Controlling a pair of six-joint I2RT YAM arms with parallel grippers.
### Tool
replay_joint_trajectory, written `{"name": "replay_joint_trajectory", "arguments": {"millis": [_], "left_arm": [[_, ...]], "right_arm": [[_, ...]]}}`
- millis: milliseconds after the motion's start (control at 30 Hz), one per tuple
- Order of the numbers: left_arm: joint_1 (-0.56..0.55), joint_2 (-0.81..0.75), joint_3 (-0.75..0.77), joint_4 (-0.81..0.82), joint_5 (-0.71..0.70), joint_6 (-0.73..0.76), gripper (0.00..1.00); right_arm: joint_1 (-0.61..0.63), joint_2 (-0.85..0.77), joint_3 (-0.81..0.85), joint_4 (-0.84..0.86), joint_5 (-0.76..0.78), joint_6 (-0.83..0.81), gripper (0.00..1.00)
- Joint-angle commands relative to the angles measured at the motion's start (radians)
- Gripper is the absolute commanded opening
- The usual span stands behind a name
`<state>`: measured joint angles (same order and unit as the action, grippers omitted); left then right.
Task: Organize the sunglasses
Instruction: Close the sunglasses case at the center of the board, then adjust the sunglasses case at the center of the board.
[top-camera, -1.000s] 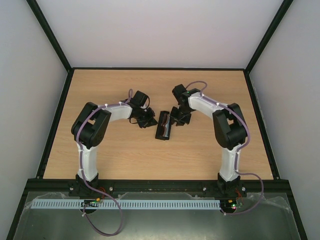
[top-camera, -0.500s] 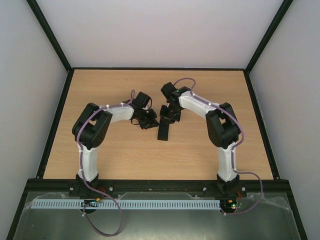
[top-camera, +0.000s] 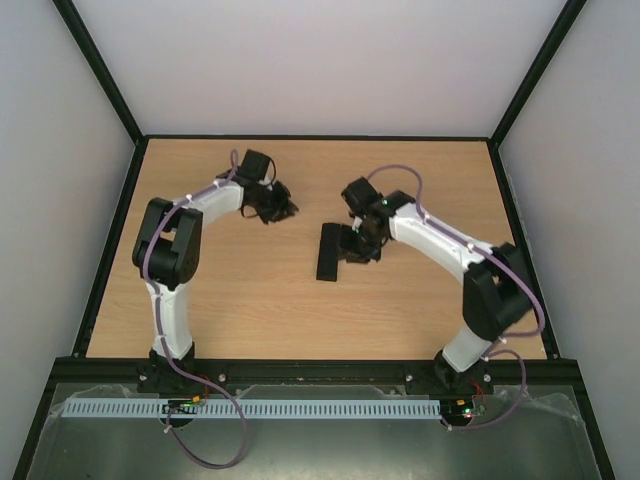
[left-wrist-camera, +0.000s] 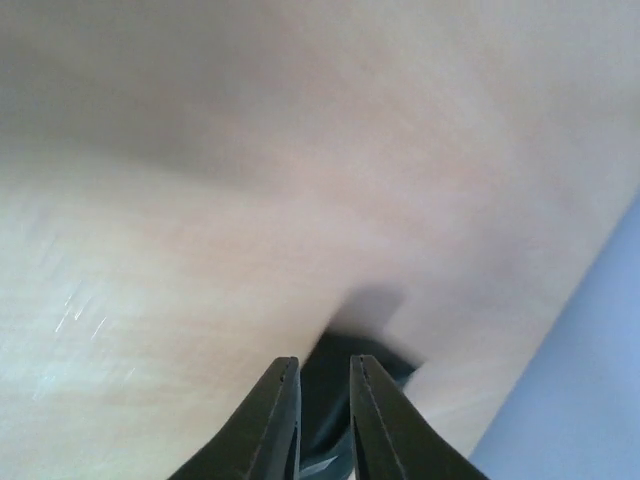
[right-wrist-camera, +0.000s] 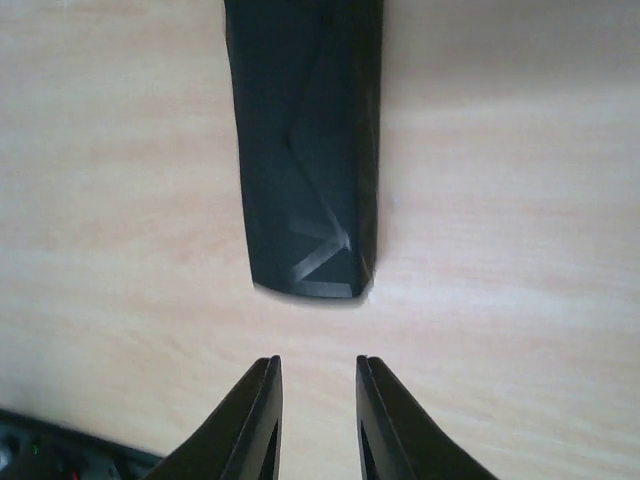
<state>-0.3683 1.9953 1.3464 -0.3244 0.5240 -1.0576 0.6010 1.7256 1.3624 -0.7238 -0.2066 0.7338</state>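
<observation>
sunglasses: nowhere in sight; judged to be tucked inside the closed case, though not confirmable from these views.
case (right-wrist-camera: 305, 150): lying flat just ahead of the right gripper's fingertips, apart from them; well away from the left gripper. closed, so storing looks done or nearly so.
case material: slim black rectangle, matte, with angular folded creases catching light at the near short end; stiff-looking, likely to slide rather than flex under a push.
right gripper (right-wrist-camera: 315, 372): jaws a little apart, nothing between; low over the wood and aimed at the case's short end, placed as if to nudge or square it.
left gripper (left-wrist-camera: 322, 362): jaws nearly together, only a thin slit; dark patch behind the slit, so cannot tell whether anything is pinched. over bare wood.
fingers (right-wrist-camera: 262, 420): dark smooth plastic, tapering to narrow tips.
table (top-camera: 420, 300): pale wood grain, smooth, faintly glossy beneath both tools.
</observation>
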Motion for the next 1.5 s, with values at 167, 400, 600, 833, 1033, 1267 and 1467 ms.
{"name": "replay_joint_trajectory", "arguments": {"millis": [167,400,600,833,1033,1267,1467], "left_arm": [[0.012,0.293,0.466,-0.042,0.114,0.032,0.4],[-0.021,0.378,0.499,-0.004,0.159,0.033,0.42],[-0.033,0.409,0.497,0.011,0.174,0.042,0.42],[-0.043,0.407,0.473,-0.009,0.169,0.074,0.42],[-0.046,0.361,0.38,0.008,0.161,0.088,0.41],[-0.046,0.292,0.257,0.042,0.148,0.091,0.41],[-0.043,0.254,0.192,0.058,0.146,0.096,0.4]], "right_arm": [[0.102,-0.161,-0.35,0.177,-0.114,0.15,0.22],[0.113,-0.038,-0.358,0.349,-0.148,0.193,0.22],[0.117,0.046,-0.304,0.377,-0.153,0.199,0.22],[0.117,0.06,-0.292,0.338,-0.102,0.191,0.22],[0.109,0.059,-0.289,0.301,-0.051,0.178,0.22],[0.063,0.061,-0.265,0.26,-0.016,0.147,0.22],[0.021,0.064,-0.232,0.218,0.013,0.116,0.22]]}}
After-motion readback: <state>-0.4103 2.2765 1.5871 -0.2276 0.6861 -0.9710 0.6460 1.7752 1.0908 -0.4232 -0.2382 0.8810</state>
